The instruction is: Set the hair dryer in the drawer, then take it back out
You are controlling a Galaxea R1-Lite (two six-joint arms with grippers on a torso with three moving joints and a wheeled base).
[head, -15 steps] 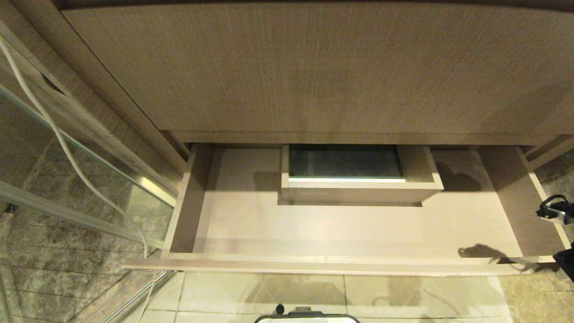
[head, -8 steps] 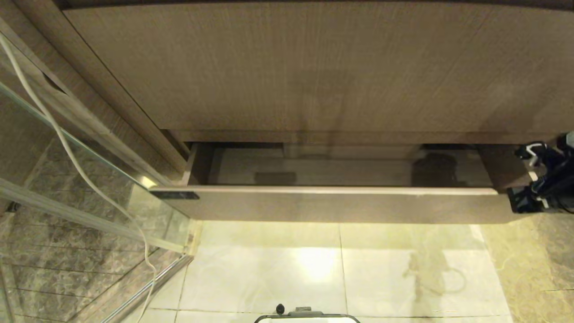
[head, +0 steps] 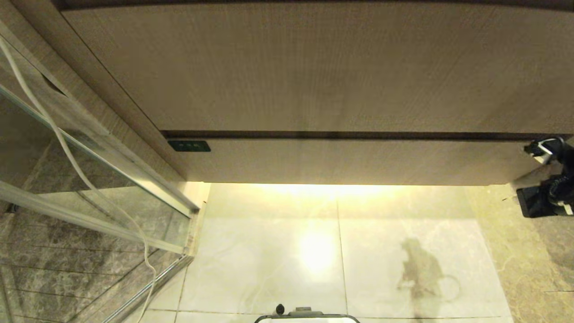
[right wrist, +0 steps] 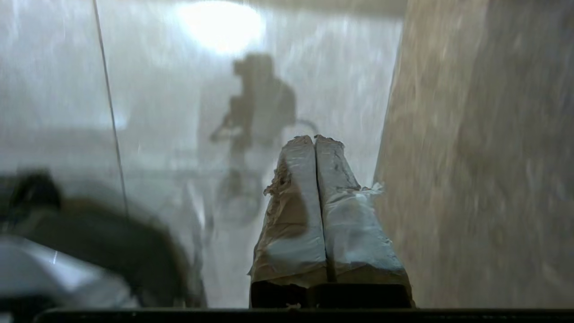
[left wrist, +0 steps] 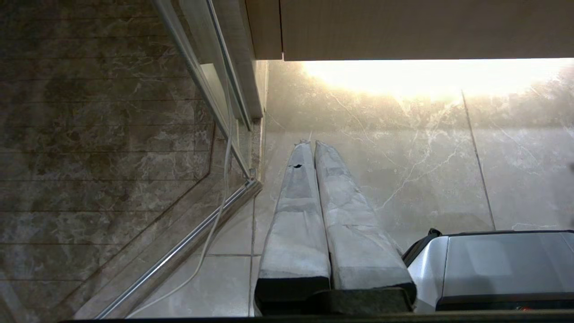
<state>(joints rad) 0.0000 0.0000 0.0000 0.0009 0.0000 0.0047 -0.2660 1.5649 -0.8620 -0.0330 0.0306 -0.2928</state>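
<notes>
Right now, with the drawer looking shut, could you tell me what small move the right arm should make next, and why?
Probably bring the right gripper back to the drawer front's right end to pull it open. The drawer sits flush under the taller panel, no hair dryer is visible, and the right gripper is shut and empty beside that end. The left gripper hangs shut over the floor.

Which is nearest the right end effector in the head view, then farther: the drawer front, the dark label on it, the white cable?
1. Drawer front: just left of the right end effector.
2. Dark label: the front's far left end.
3. White cable: far left, by the glass.
</notes>
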